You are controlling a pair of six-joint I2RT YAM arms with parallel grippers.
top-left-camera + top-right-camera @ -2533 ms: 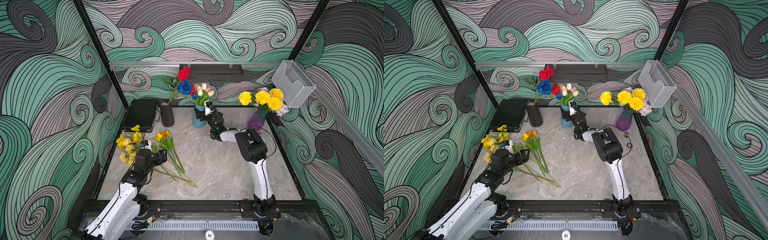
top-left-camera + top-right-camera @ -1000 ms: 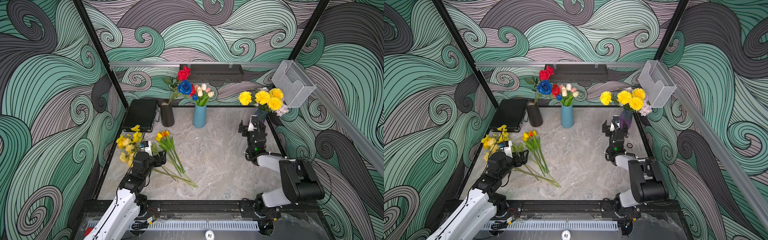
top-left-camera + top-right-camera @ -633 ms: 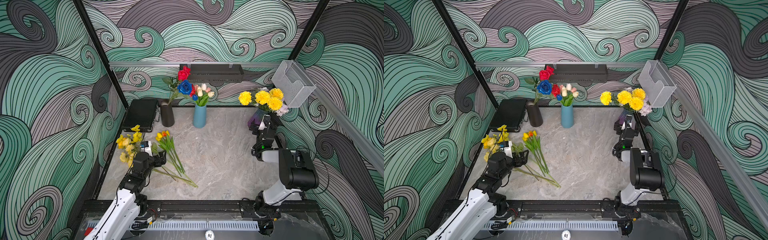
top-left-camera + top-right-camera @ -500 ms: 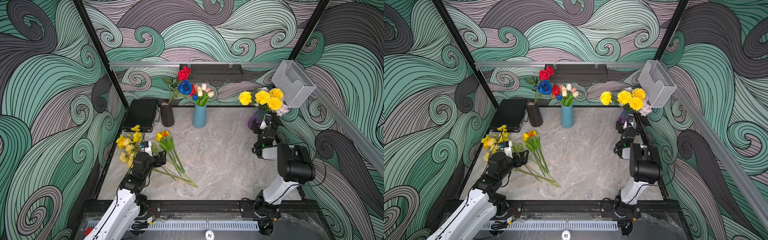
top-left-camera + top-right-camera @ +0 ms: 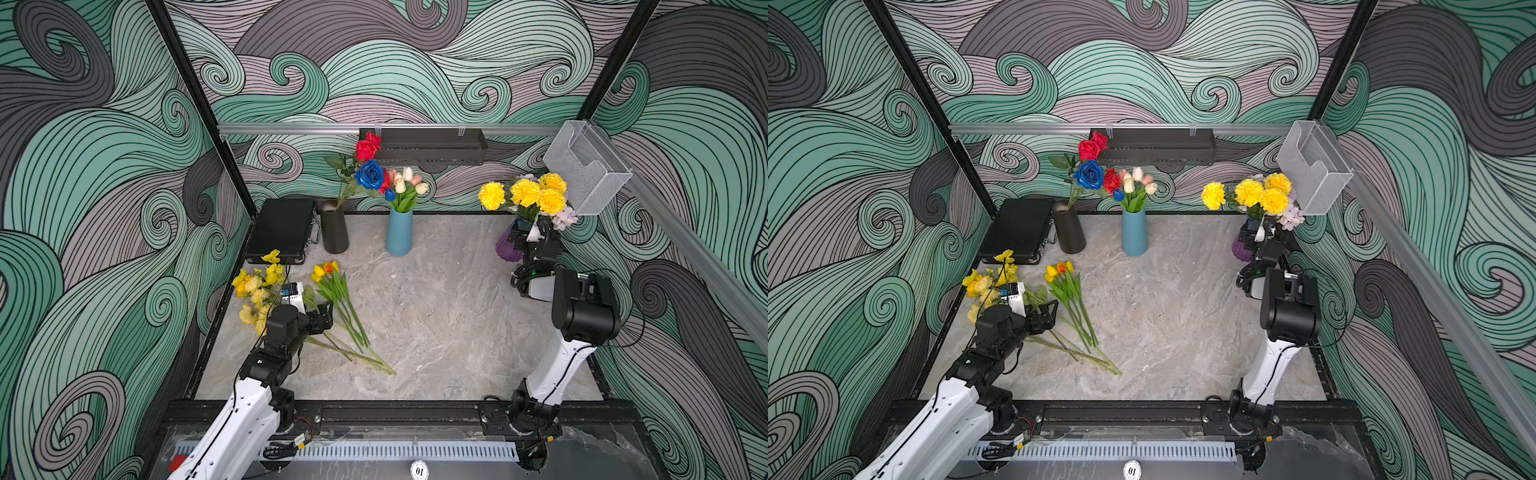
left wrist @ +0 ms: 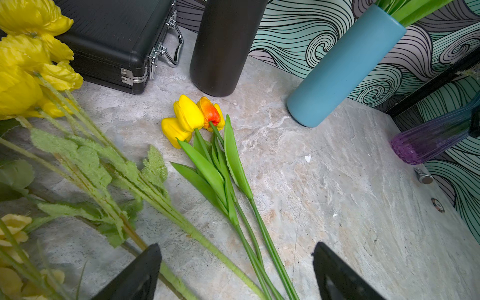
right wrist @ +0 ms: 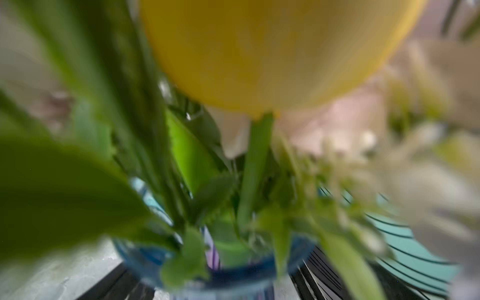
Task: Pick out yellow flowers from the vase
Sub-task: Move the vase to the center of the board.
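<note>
1. four round yellow pompom carnations (image 5: 524, 192) stand in the ribbed purple glass vase (image 5: 505, 249) at the far right corner of the grey marbled tabletop (image 5: 436, 316), with a pale lilac bloom (image 5: 564, 217) beside them.
2. two yellow bunches lie flat on the tabletop near the left arm: a ruffled yellow poppy spray (image 5: 254, 286) and a small bunch of yellow tulips (image 5: 325, 270), one head flushed orange.
3. step in hand, as judged: approach to the carnation stems. the right gripper (image 5: 531, 228) sits at the vase mouth, just under the blooms, its jaws spread wide with nothing clamped. the right wrist view is badly blurred. it shows a yellow head and a green stem (image 7: 255, 166) above the vase rim but no fingertips, so contact with a stem cannot be confirmed.
4. the left gripper (image 6: 236, 259) hovers low over the laid stems, released and empty.
5. next move, as judged: centre one green stem between the right jaws, close, then lift straight up so that the lilac bloom is not dragged out and the vase does not tip.
</note>
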